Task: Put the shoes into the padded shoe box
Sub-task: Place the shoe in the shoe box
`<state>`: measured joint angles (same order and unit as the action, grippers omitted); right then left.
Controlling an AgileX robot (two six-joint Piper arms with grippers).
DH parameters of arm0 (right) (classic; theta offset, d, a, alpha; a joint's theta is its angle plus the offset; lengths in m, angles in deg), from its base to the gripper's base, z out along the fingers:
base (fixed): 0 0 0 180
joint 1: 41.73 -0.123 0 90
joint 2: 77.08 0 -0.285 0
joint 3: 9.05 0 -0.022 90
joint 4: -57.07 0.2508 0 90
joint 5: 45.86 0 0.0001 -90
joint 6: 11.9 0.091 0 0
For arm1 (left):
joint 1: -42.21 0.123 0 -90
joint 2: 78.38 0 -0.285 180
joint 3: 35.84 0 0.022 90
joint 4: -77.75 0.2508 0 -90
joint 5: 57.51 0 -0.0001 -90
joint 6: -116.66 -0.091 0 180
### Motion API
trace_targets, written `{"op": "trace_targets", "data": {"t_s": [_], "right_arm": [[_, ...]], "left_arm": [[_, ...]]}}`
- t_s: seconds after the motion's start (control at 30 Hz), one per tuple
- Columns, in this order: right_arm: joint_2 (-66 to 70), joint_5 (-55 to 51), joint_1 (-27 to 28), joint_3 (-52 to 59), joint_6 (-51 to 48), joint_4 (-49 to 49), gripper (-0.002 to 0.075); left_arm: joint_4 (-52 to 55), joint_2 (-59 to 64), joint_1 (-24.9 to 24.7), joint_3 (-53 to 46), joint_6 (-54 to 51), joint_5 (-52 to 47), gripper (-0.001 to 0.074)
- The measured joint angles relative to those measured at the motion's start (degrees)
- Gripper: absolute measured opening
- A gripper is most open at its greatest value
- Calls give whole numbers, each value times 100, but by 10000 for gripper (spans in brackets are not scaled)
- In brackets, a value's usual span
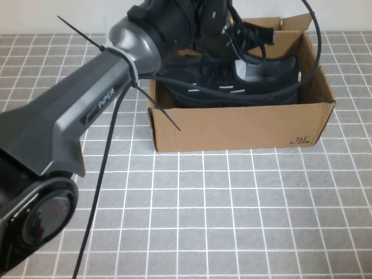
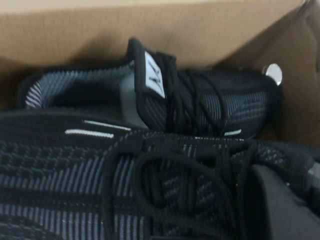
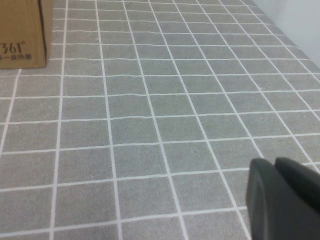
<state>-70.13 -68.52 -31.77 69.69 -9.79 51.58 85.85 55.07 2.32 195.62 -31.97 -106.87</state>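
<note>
Shoes (image 1: 244, 87) fill "361"-printed box (image 1: 244, 125) (left claw (image 1: 209, 29) above; right claw (image 3: 282, 200) aside).

The left arm (image 1: 87, 116) is a chunky dark grey casting with "PIPER" printed in pale letters along its flank. A lighter grey rounded joint (image 1: 131, 38) caps it toward one o'clock, ringed by white cable ties whose black tails stick out. A thin black cable (image 1: 99, 192) hangs beneath. A round black joint cover (image 1: 43, 215) sits at seven o'clock. The left hand (image 1: 209, 23) is black, trailing looped cables. The right hand (image 3: 282, 200) shows as smooth, rounded dark grey plastic.
</note>
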Motion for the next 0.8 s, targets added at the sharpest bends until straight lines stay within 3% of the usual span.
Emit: {"op": "trace_targets", "data": {"t_s": [0.8], "right_arm": [[0, 0, 0, 0, 0, 0, -6]], "left_arm": [[117, 80, -339, 192, 508, 143, 29]]}}
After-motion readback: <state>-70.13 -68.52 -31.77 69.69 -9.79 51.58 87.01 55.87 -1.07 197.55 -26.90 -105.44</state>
